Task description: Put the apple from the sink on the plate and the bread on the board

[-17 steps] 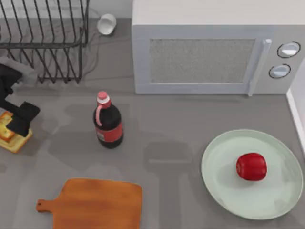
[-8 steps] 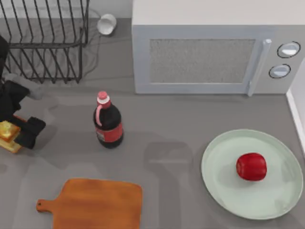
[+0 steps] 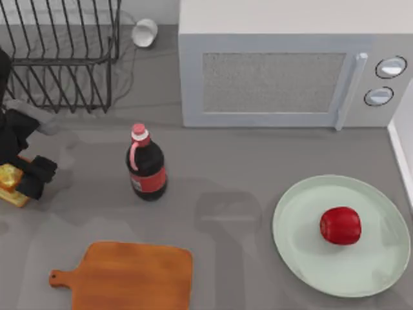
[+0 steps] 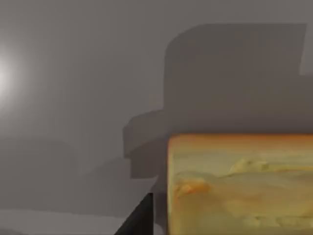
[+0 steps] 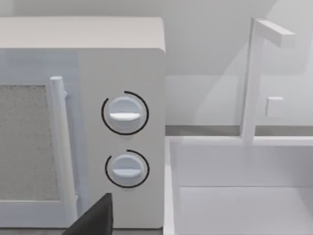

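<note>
The red apple point(image 3: 340, 225) lies on the mint-green plate point(image 3: 303, 258) at the right front of the table. At the table's left edge my left gripper point(image 3: 22, 181) is shut on the bread point(image 3: 9, 179), a golden block partly hidden under the arm. In the left wrist view the bread point(image 4: 239, 186) sits close up, with its shadow on the grey counter. The wooden board point(image 3: 129, 276) lies at the front left, apart from the bread and with nothing on it. A dark part of my right gripper point(image 5: 93, 220) faces the microwave point(image 5: 73, 122) and the white sink point(image 5: 244, 196).
A cola bottle point(image 3: 146, 165) with a red cap stands between the bread and the plate. A wire dish rack point(image 3: 58, 51) is at the back left, a tipped white cup point(image 3: 144, 32) beside it. The microwave point(image 3: 277, 77) fills the back.
My left arm has shifted left and a little forward, and its gripper now sits tighter over the bread, which has moved slightly left. The apple, plate and board have not moved.
</note>
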